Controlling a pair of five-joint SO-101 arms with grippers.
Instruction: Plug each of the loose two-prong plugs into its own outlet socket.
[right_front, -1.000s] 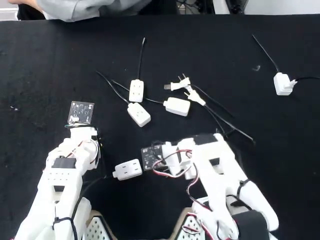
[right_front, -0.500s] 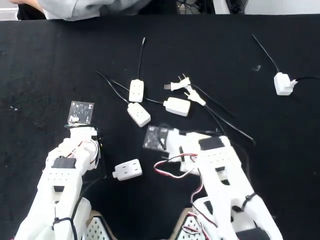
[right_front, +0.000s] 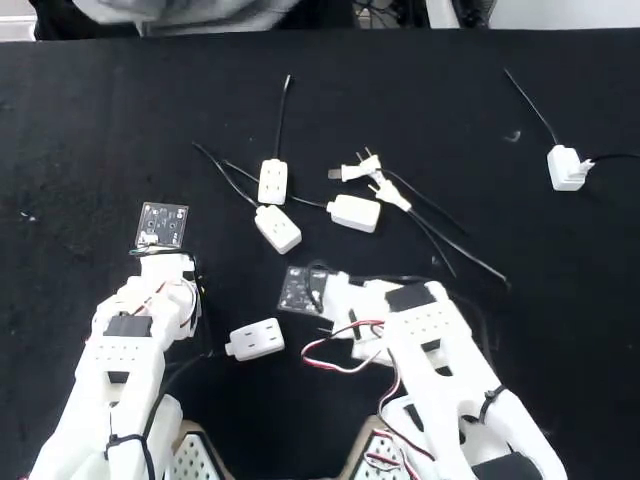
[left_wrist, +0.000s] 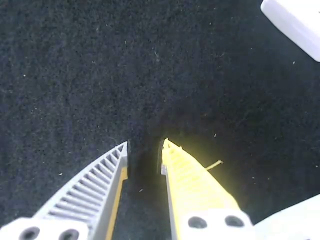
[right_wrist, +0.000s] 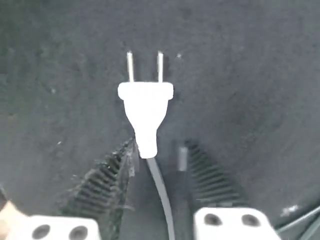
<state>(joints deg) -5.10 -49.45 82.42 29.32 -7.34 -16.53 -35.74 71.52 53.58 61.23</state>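
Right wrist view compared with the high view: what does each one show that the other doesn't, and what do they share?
Right wrist view: a white two-prong plug lying flat, its grey cable running back between the right end effector's open black ribbed fingers.
High view: several white plastic outlet sockets, one between the arms, two loose white plugs beyond them, and the white left arm and right arm.
Shared: the black table.
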